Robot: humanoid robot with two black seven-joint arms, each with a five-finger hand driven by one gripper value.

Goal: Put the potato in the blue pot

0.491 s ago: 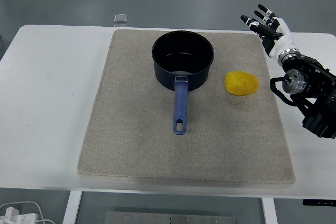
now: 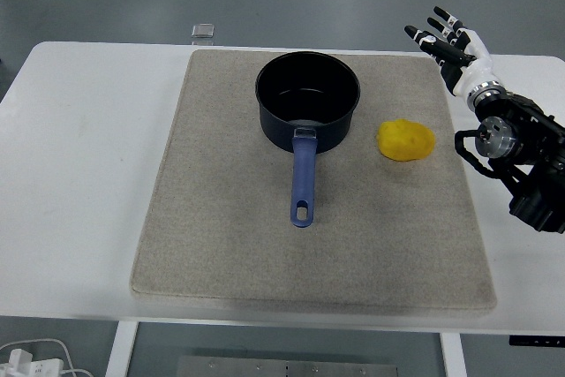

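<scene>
Resting beside the blue pot [image 2: 307, 101], the potato [image 2: 406, 140] lies unheld; right hand [image 2: 448, 44] spread, empty.

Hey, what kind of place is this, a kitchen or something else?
Probably a robot test bench, not a kitchen: a bare white table on a grey floor, one pot and a potato staged on a mat, and a robot right hand.

The potato [image 2: 406, 140] lies alone right of center on the grey mat [image 2: 221, 245], with bare mat around it on every side. The blue pot [image 2: 307, 99] stands just left of it with a gap between; its mouth is uncovered, and its handle [image 2: 303, 187] points toward the bottom of the frame. The right hand [image 2: 452, 46], fingers spread, is at the upper right, with nothing between it and the potato.
</scene>
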